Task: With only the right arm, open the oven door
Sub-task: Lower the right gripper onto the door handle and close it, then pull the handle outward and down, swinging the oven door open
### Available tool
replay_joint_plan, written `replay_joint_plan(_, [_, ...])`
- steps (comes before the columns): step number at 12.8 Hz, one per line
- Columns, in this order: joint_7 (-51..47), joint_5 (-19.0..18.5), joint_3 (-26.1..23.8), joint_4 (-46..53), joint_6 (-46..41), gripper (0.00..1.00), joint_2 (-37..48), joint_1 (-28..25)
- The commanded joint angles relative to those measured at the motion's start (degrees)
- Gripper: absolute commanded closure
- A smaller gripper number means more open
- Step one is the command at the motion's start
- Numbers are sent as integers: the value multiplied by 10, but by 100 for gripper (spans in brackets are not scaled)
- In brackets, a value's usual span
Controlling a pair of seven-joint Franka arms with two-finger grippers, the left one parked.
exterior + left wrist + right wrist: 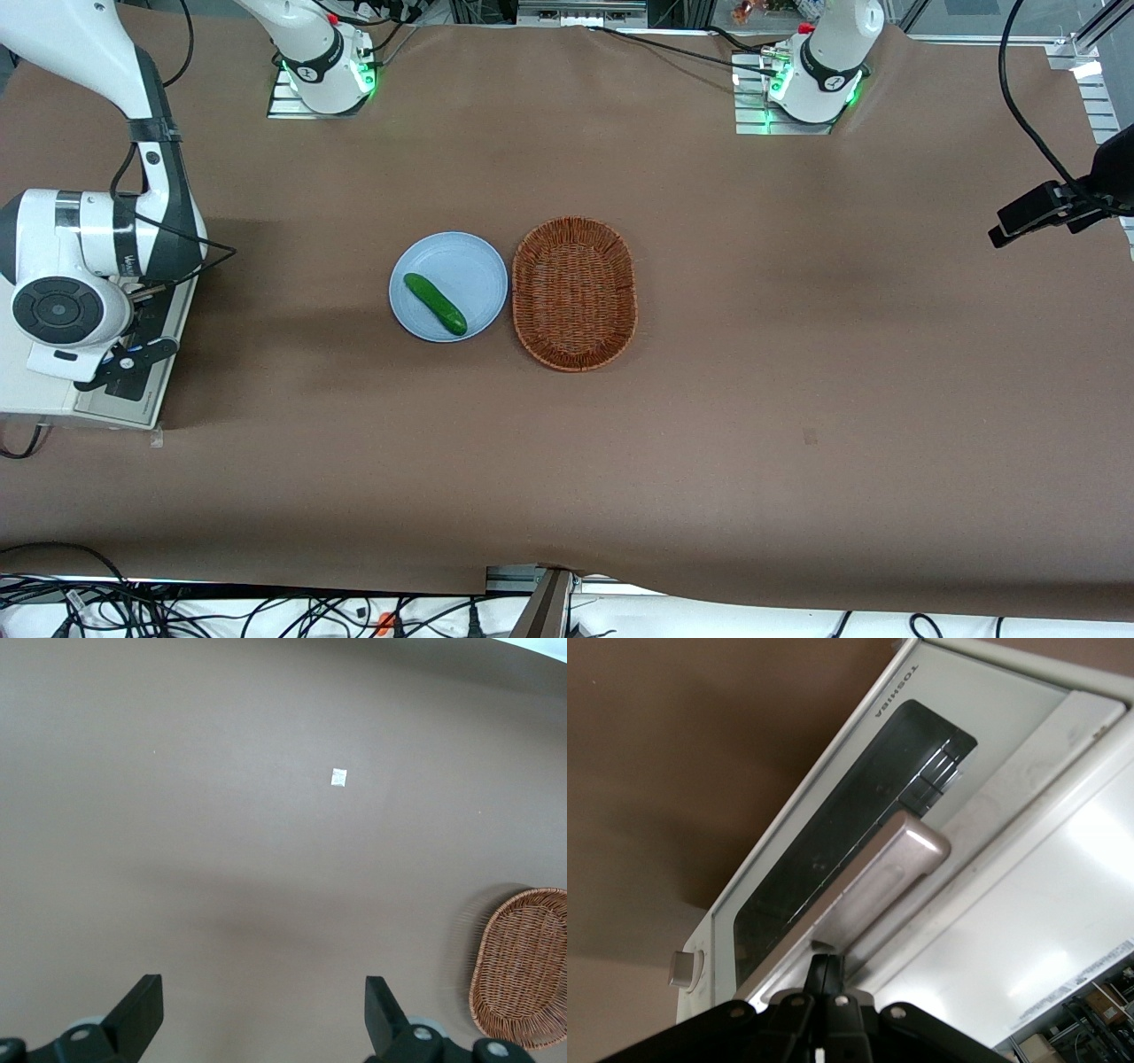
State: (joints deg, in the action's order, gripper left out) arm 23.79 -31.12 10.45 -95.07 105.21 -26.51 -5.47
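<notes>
The white toaster oven (31,394) stands at the working arm's end of the table, mostly covered by the right arm (97,257). The oven door (833,846) has a dark glass window and a silver bar handle (877,877). It lies close against the oven body; I cannot tell if it is ajar. My gripper (827,962) is shut, its two black fingers pressed together with nothing between them. The tips sit at the handle's end, by the door's top edge. In the front view the gripper (133,354) hangs over the oven's front edge.
A silver knob (686,969) sits beside the window. At mid-table a light blue plate (469,266) holds a green cucumber (435,303), with a wicker basket (574,292) beside it. The parked left arm's black gripper hangs at the other end.
</notes>
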Motion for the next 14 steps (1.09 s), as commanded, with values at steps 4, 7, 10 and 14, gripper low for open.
replay_joint_plan(4, [-4,14,-3,1,22,100,-21,2])
replay_joint_plan(7, [-10,40,-5,4,29,100,-33,0])
replay_joint_plan(10, [-13,52,-5,3,57,100,-46,-1])
replay_joint_plan(14, [-13,76,-5,3,85,100,-66,0])
